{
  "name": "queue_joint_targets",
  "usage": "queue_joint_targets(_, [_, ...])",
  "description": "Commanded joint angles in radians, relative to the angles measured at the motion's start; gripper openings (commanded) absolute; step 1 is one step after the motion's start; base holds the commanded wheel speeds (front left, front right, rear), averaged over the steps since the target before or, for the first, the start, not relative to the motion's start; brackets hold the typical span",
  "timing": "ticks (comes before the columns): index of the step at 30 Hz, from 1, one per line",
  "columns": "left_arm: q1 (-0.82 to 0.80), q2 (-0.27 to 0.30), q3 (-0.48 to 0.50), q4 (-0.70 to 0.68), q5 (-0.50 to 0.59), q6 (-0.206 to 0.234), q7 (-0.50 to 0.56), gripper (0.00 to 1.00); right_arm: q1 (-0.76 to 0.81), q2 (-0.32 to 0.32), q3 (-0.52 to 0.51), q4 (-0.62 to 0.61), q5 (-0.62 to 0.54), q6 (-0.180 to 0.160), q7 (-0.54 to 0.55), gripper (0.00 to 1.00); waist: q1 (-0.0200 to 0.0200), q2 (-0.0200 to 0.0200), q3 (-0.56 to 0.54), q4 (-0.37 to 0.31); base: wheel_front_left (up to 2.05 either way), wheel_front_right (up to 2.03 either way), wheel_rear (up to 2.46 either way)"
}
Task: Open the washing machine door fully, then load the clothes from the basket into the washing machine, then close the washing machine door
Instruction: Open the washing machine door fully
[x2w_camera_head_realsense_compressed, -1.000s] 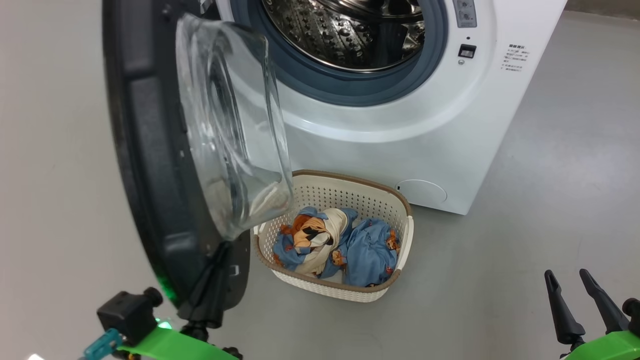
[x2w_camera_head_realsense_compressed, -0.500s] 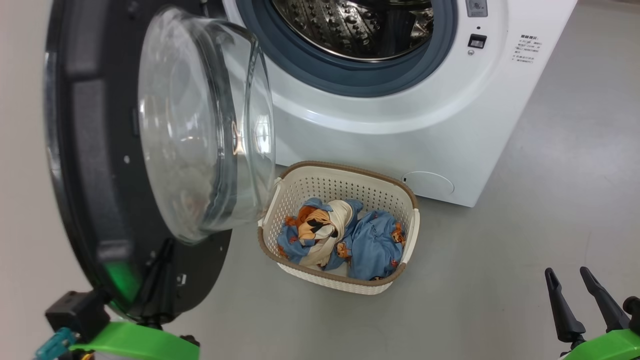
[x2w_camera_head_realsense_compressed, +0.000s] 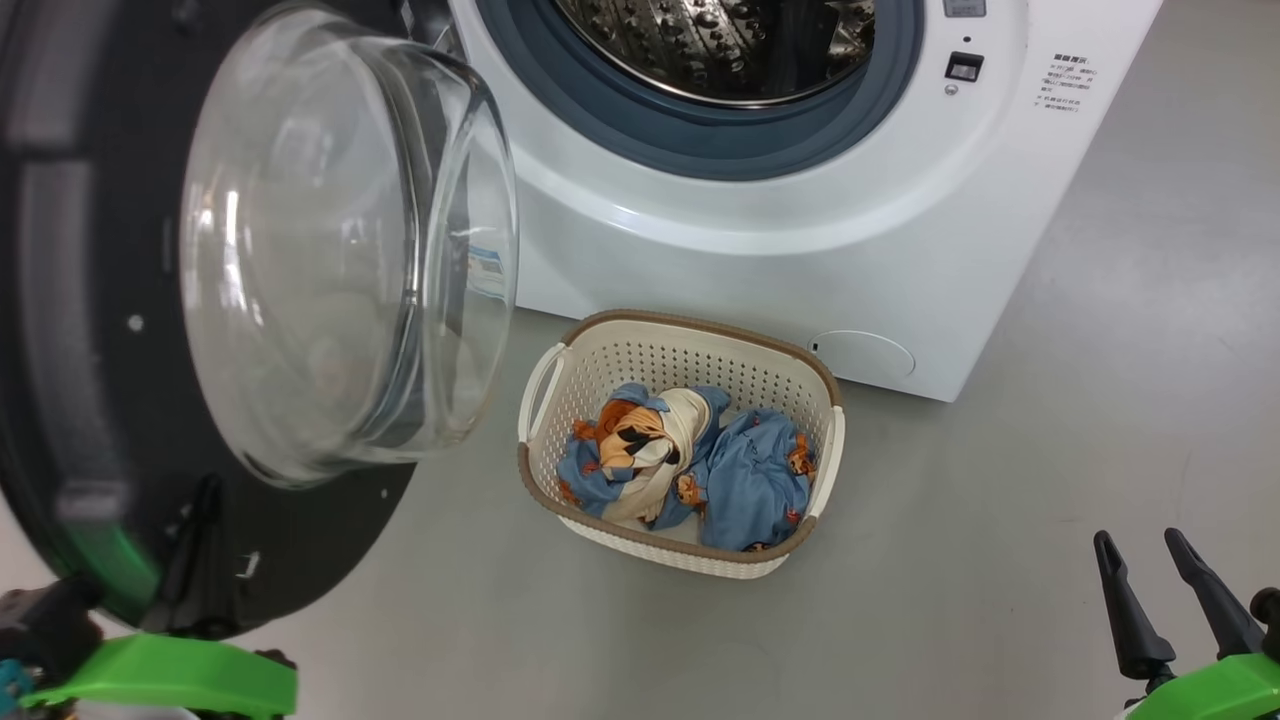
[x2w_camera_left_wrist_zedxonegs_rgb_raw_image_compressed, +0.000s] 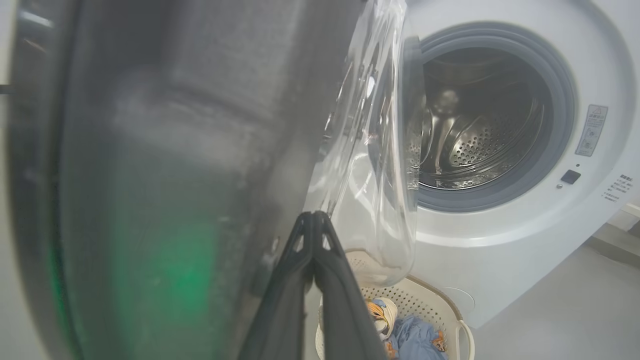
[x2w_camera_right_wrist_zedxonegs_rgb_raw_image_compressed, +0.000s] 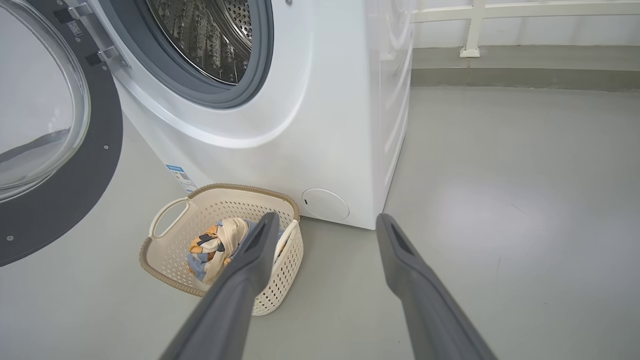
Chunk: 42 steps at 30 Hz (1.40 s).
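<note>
Head view: washing machine door (x2w_camera_head_realsense_compressed: 250, 300) at 9 o'clock swung wider past sec, L claw (x2w_camera_left_wrist_zedxonegs_rgb_raw_image_compressed: 314, 220) pressed together against its rim, R claw (x2w_camera_head_realsense_compressed: 1140, 540) spread; clothes (x2w_camera_head_realsense_compressed: 690, 470) prob next.

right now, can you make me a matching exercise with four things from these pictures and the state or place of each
Things:
1. door
2. clothes
3. left gripper
4. right gripper

States or places:
a. jaws apart, holding nothing
b. inside the basket
c. swung wide on its hinge
d. jaws closed together

Pairs: 1-c, 2-b, 3-d, 4-a
</note>
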Motion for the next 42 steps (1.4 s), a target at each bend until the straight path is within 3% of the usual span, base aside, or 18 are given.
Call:
queue_joint_targets(1, [-0.016,0.047,0.069,-0.003,-0.011,0.017,-0.012,0.0,-0.03,-0.025,0.02,-0.025,-0.007,0.003,-0.012,1.0,0.0,-0.0001,0.002,0.001,0.0,0.0,0.0])
queue_joint_targets(17, [-0.11,0.103,0.164,0.145,-0.044,0.01,-0.049,0.0,-0.05,-0.032,0.019,-0.031,-0.014,0.003,-0.012,1.0,0.0,-0.0001,0.042,0.003,0.0,0.0,0.0])
queue_joint_targets(29, [-0.246,0.156,0.247,0.35,-0.027,-0.008,-0.094,0.0,-0.067,-0.042,0.018,-0.031,-0.012,0.003,-0.012,1.0,0.0,-0.0001,0.075,-0.007,0.0,0.0,0.0])
queue_joint_targets(42, [-0.411,0.198,0.319,0.587,0.065,-0.068,-0.103,0.0,-0.083,-0.049,0.025,-0.032,-0.016,0.003,-0.012,1.0,0.0,-0.0001,0.11,-0.014,0.0,0.0,0.0])
